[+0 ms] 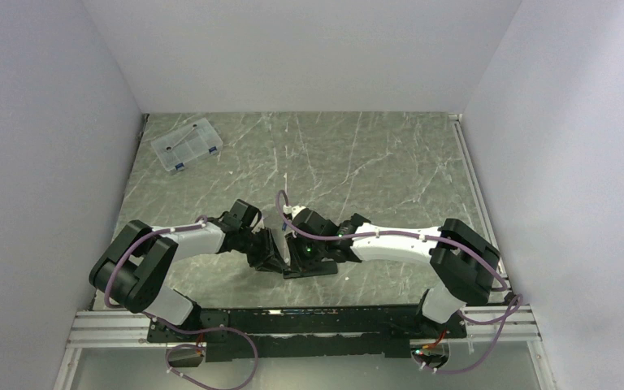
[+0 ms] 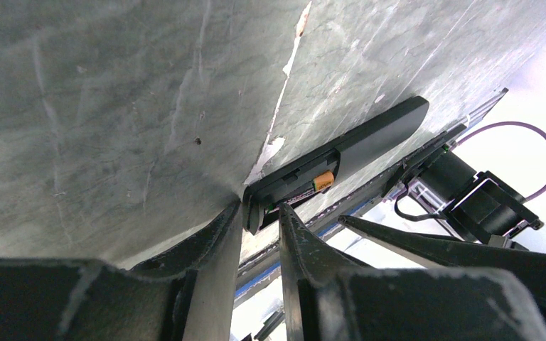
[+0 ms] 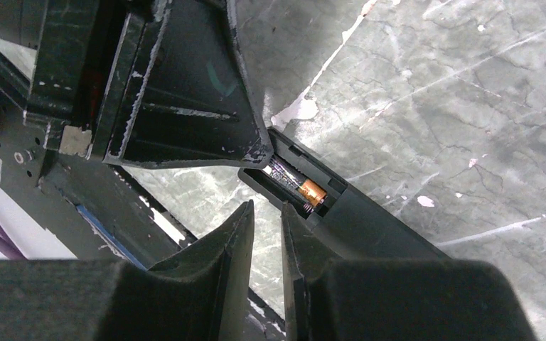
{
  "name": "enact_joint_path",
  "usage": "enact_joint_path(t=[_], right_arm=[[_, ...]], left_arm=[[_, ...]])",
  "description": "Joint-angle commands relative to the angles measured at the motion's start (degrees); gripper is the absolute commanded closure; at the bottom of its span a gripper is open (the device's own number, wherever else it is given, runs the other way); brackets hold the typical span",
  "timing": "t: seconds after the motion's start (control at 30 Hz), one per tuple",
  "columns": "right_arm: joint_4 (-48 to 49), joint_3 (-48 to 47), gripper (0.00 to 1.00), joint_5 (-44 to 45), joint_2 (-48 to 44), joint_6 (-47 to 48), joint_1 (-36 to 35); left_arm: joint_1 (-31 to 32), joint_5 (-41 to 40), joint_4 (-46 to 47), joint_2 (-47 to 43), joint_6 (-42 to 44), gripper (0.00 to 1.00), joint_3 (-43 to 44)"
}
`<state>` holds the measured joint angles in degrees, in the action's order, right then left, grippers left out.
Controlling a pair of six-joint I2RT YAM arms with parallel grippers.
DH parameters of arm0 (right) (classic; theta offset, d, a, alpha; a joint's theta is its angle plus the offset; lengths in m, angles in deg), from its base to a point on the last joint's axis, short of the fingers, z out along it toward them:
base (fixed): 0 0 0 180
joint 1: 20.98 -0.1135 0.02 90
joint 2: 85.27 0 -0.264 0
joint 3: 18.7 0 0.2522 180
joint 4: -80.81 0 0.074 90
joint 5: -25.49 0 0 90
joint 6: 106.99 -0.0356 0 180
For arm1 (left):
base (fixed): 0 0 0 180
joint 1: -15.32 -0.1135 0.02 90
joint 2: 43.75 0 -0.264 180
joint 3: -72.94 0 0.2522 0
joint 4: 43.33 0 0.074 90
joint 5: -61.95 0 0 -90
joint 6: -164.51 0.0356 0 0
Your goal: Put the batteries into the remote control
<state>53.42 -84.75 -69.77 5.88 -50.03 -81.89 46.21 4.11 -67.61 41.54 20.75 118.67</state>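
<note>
The remote control is a slim black bar lying on the marble table, with its battery bay open. One battery with an orange-gold end sits in that bay, also visible as the battery in the right wrist view. No other cell can be made out. My left gripper is partly open at the remote's left end. My right gripper hovers beside the bay of the remote control; its jaws are a narrow gap apart with nothing between them. From above, both grippers meet over the remote control.
A clear plastic compartment box stands at the far left of the table. The black base rail runs along the near edge, just in front of the remote. White walls close in the left, back and right sides.
</note>
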Motion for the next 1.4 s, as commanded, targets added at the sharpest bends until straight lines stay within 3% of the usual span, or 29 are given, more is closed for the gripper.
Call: enact_joint_path(t=[0.0, 0.97, 1.37], right_arm=[[0.1, 0.4, 0.78, 2.4, 0.3, -2.9, 0.5], [-0.4, 1.2, 0.78, 4.0, 2.5, -4.7, 0.7], [-0.8, -0.2, 0.90, 3.2, 5.2, -3.9, -0.1]], left_arm=[[0.2, 0.8, 1.4, -0.4, 0.7, 0.69, 0.0], [0.2, 1.6, 3.0, -0.4, 0.0, 0.72, -1.1], [0.3, 1.9, 4.0, -0.5, -0.4, 0.75, -1.6]])
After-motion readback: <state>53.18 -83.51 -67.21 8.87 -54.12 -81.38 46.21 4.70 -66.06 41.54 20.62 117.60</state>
